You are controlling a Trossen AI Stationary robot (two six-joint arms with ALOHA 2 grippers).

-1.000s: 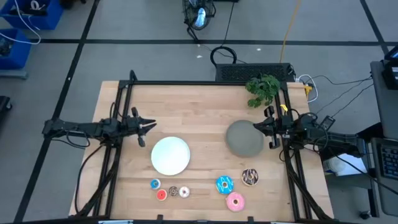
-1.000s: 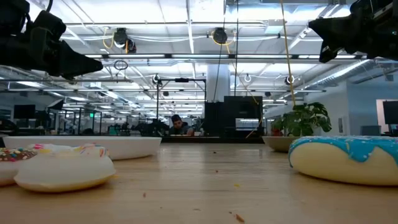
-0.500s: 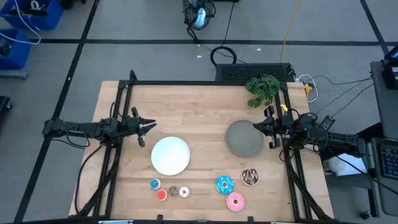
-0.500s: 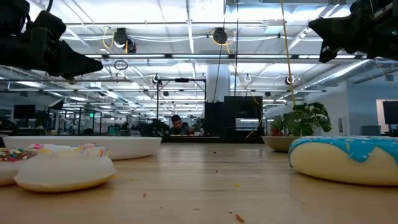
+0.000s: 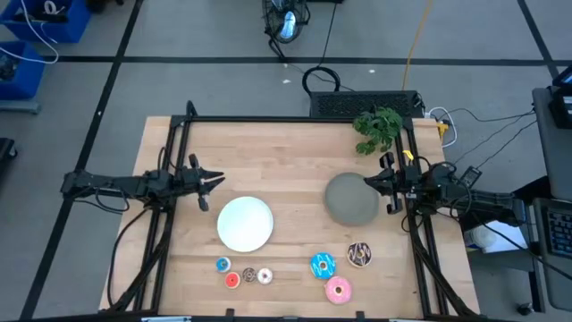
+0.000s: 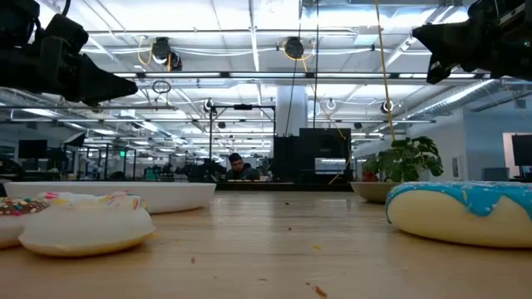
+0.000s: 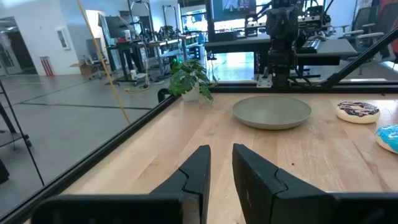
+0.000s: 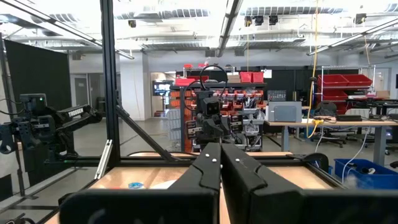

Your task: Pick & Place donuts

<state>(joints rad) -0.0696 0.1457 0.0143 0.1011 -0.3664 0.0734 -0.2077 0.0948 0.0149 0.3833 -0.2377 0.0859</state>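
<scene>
Several toy donuts lie flat on the wooden table near its near edge: small blue (image 5: pixel 222 265), red (image 5: pixel 232 280) and whitish (image 5: pixel 264 276) ones, then larger blue-iced (image 5: pixel 323 265), chocolate (image 5: pixel 358 254) and pink-iced (image 5: pixel 338 289) ones. My left gripper (image 5: pixel 217 182) hovers at the table's left, above and beyond the white plate (image 5: pixel 246 224); its fingers (image 7: pixel 202 168) stand a narrow gap apart and hold nothing. My right gripper (image 5: pixel 368 182) hovers over the far edge of the grey plate (image 5: pixel 351 199); its fingers (image 8: pixel 211 165) are shut and hold nothing.
A potted plant (image 5: pixel 377 127) stands at the far right corner. A black frame (image 5: pixel 295 118) runs along the table's far, left and right sides. Bare wood lies between the plates and the far edge. A person (image 6: pixel 239 166) sits far behind the table.
</scene>
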